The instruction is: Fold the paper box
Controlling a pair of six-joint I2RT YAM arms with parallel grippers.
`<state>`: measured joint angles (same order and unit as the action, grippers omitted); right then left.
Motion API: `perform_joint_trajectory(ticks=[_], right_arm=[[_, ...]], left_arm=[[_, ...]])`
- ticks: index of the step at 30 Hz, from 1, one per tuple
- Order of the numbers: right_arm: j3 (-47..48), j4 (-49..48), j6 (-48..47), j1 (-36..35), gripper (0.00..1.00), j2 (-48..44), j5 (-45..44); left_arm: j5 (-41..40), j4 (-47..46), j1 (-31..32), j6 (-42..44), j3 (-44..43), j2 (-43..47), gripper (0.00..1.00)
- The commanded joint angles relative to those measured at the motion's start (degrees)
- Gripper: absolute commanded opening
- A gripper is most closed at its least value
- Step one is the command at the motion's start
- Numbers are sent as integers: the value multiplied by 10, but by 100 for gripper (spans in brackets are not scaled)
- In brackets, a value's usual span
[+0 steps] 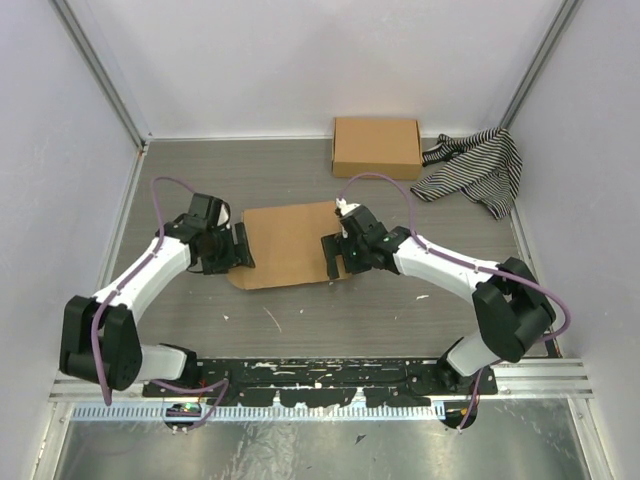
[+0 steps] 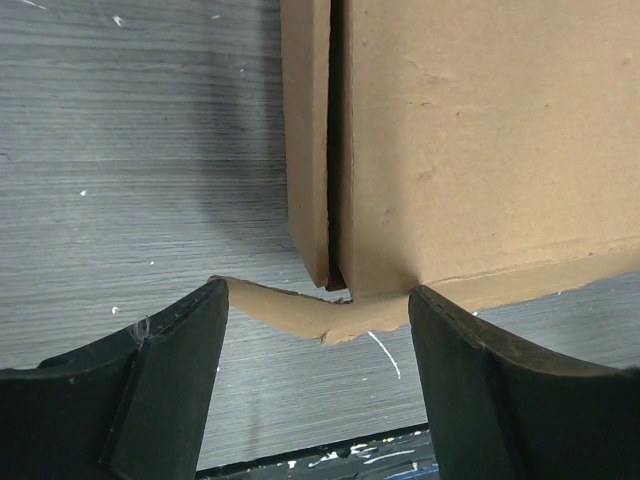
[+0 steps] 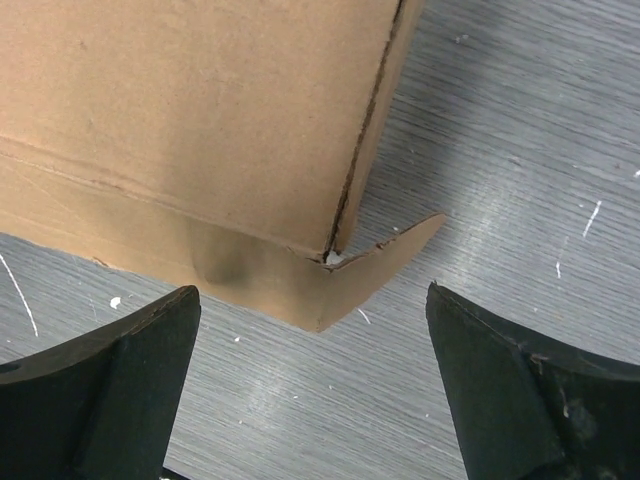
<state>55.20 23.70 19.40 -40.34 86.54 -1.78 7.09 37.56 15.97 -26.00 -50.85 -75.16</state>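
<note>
Paper box (image 1: 290,243) mid-frame, long axis left-right, flanked by left gripper (image 1: 241,247) and right gripper (image 1: 333,257), both open and empty, roughly equidistant; bottom-edge lip (image 2: 330,318) probably untucked.

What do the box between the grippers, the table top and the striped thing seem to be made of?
Paper box: matte brown cardboard, with raw cut edges and fold creases. Table: grey, fine wood-like grain, probably laminate, with white scuffs. Striped cloth: soft black-and-white fabric, judging by its crumpled folds.
</note>
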Motion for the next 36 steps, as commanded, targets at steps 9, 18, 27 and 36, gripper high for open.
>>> perform_joint_trajectory(ticks=[9,18,27,36], right_arm=[[12,-34,-31,2,93,10,105],[47,22,-14,2,69,8,158],[82,53,-4,2,58,15,199],[39,34,35,24,99,0,115]], left_arm=[[74,-15,1,-25,7,-14,79],[131,46,2,-21,-3,-11,72],[134,86,3,3,-25,-11,67],[-42,128,1,54,-69,-14,85]])
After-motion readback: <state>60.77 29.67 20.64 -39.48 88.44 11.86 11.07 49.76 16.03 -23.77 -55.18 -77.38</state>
